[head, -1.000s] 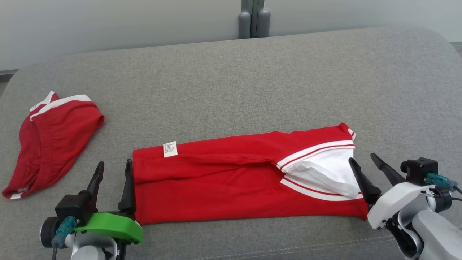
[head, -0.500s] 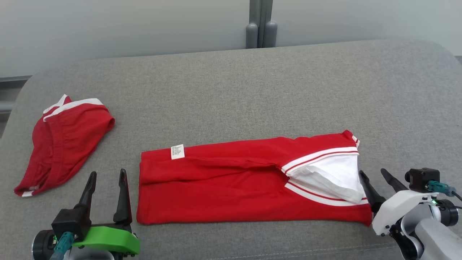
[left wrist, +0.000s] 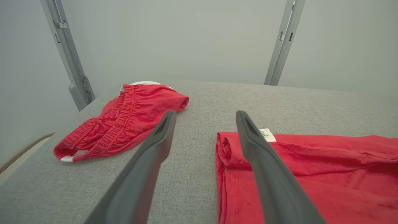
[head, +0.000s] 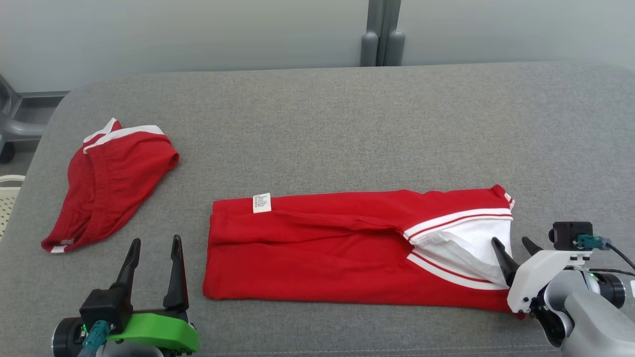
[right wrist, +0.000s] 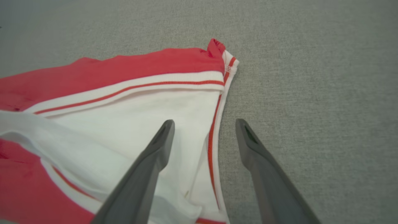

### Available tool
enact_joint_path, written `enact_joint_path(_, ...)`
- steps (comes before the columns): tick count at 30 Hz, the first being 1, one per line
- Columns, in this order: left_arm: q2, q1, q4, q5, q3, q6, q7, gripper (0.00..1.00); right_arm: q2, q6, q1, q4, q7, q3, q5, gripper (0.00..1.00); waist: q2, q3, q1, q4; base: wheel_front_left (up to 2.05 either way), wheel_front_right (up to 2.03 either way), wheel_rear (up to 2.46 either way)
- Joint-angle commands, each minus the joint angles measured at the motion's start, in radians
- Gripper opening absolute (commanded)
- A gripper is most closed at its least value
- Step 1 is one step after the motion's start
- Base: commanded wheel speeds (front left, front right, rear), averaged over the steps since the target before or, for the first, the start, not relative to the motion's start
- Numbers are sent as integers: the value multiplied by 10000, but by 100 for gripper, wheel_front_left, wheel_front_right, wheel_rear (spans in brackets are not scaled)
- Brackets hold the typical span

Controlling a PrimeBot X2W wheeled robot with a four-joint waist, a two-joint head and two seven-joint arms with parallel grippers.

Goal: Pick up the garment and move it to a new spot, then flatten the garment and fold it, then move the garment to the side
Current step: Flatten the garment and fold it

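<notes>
Midway through the fold, by the look of it. On the grey fabric-covered counter (head: 317, 114): a red V-neck jersey (head: 322, 248), already doubled lengthwise into a long band, lying across the near middle with its hem end toward the left and its collar end toward the right. Farther left, well apart from it: a crumpled pair of red shorts (head: 114, 183) with an elastic waist and white trim, probably not part of this step.

Left gripper (head: 155, 240): fingers spread wide, holding nothing, parked just beside the hem end and not touching it in the head view. Right gripper (head: 510, 240): fingers likewise wide apart and empty, straddling the collar edge, 1 finger over the white inner cloth of the neck opening (right wrist: 124, 124), the other over bare counter; cannot tell whether touching.

Next, most likely: the right gripper pulling the band to the right by its collar end. Calls for lowering 1 gripper onto an end of the band, pinching both layers together, then drawing that end to the right, lower layers and all. Worth watching the loose white cloth at the neck, likely to slip out or bunch.

Writing: 1 small white care label (head: 262, 203) sewn at the far corner of the hem end, printed with several fine lines, too small to read. No brand or number made out on jersey or shorts.
</notes>
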Motion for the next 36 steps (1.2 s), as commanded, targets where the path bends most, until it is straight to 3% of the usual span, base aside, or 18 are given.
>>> enact_joint_path(1, 23, 39, 9, 77, 15, -25, -36, 100, 33, -13, -134, 186, 106, -7, 93, 100, -1, 39, 0, 96, 0, 0, 0)
enact_joint_path(12, -22, -153, 1, 97, -20, -40, -36, 100, 274, -13, -545, 1045, 508, 125, 287, 100, -1, 223, 0, 290, 0, 0, 0)
enact_joint_path(13, -25, -164, 0, 100, -24, -42, -36, 100, 288, -13, -539, 1079, 506, 156, 328, 49, -1, 235, 0, 301, 0, 0, 0)
enact_joint_path(14, -28, -175, 2, 102, -28, -46, -36, 100, 292, -13, -532, 1104, 485, 197, 359, 31, -1, 245, 0, 313, 0, 0, 0)
enact_joint_path(15, -30, -187, 6, 99, -24, -49, -36, 100, 303, -13, -544, 1057, 395, 238, 413, 0, -1, 256, 0, 321, 0, 0, 0)
enact_joint_path(23, -43, -190, 16, 60, 82, -2, -36, 100, 15, -16, -781, 922, -138, 478, 692, 0, -1, 334, 0, 146, 0, 0, 0)
enact_joint_path(36, -52, -293, 26, 1, 109, -25, -36, 100, -1377, -17, -1634, 1654, -895, 106, 415, 0, -1, 469, 0, -376, 0, 0, 0)
